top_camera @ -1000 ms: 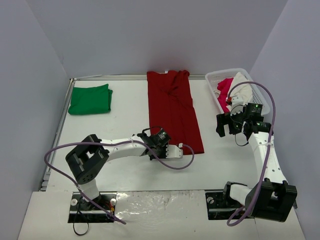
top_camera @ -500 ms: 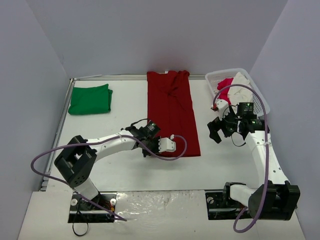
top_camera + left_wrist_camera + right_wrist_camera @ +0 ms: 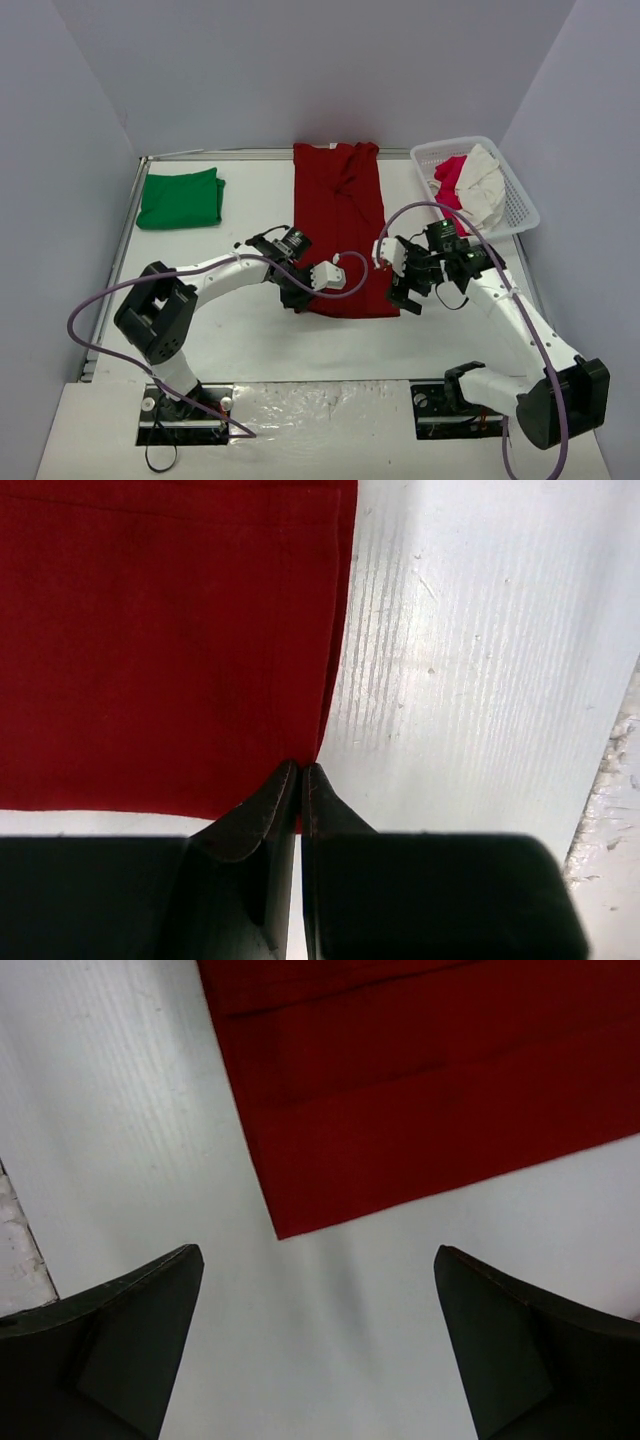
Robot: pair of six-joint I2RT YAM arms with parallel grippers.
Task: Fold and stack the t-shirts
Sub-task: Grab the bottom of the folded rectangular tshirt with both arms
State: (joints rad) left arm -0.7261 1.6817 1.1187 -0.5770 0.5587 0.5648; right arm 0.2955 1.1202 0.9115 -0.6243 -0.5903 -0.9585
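Observation:
The dark red t-shirt [image 3: 342, 225] lies as a long folded strip from the back wall toward me. The bright green t-shirt [image 3: 180, 198] lies folded at the back left. My left gripper [image 3: 299, 298] is shut on the red shirt's near left corner; in the left wrist view the jaws [image 3: 301, 770] pinch the cloth edge [image 3: 170, 640] against the table. My right gripper [image 3: 406, 293] is open and hovers just off the shirt's near right corner. In the right wrist view that gripper [image 3: 315, 1252] is empty, with the red corner [image 3: 430, 1080] just beyond the fingers.
A white basket [image 3: 524, 214] at the back right holds a pink cloth [image 3: 450, 175] and a cream cloth [image 3: 486, 178]. Purple cables loop from both arms. Grey walls close in the white table [image 3: 250, 340] on three sides.
My right arm has swung left from beside the basket to the red shirt's near right corner. My left gripper has shifted left and turned at the near left corner, pulling the hem slightly left.

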